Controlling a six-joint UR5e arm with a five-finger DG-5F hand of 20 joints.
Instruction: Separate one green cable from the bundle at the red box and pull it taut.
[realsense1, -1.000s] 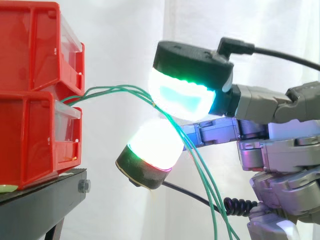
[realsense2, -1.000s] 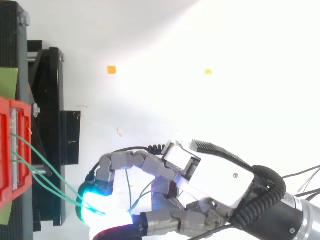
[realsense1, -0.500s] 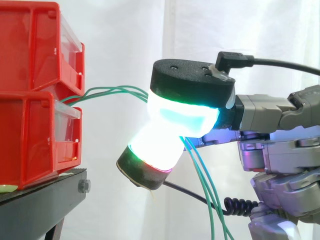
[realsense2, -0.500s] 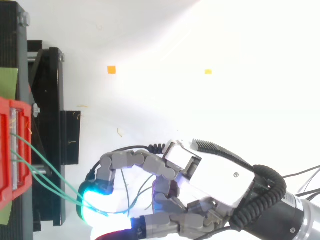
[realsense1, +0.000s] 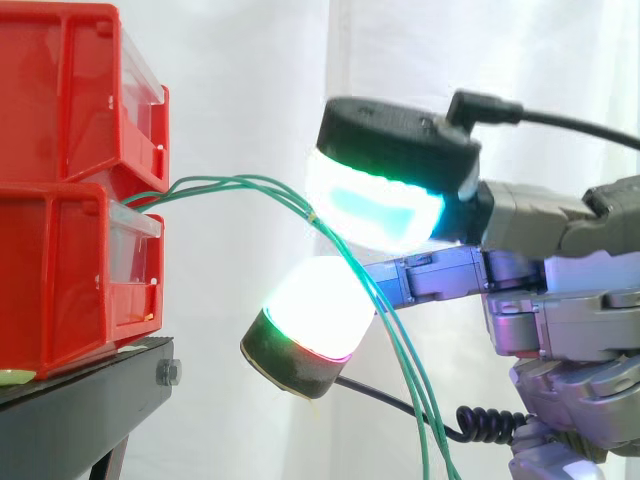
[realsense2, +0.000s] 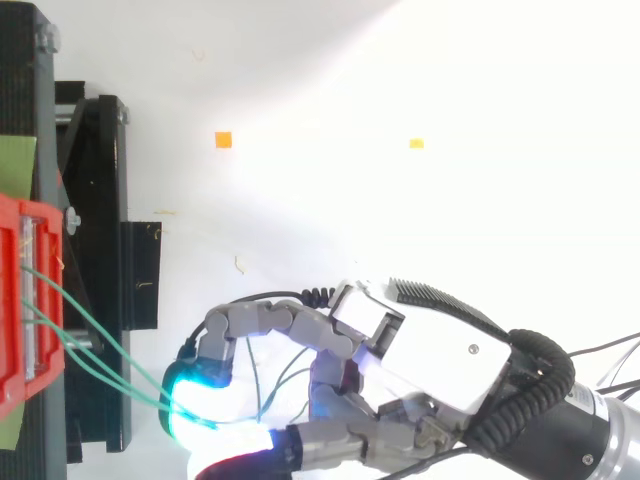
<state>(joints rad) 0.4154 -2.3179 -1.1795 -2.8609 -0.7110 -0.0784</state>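
Note:
Several thin green cables leave the gap between the two stacked red bins, arch to the right and drop toward the bottom edge. My hand reaches in from the right. One cyan-white fingertip pad sits above the cables and a white pad with a red-green rim sits below them. The pads stand apart and the cables run loosely through the gap along the upper pad's lower edge. From above, the cables stretch from the red bin to my hand.
The bins rest on a black stand at the left, which from above is the black stand. Two small orange markers lie on the white floor behind. A white curtain backs the side view.
Half a second ago the two pads were pressed together on the cables. They have parted again, and the hand has shifted slightly to the right.

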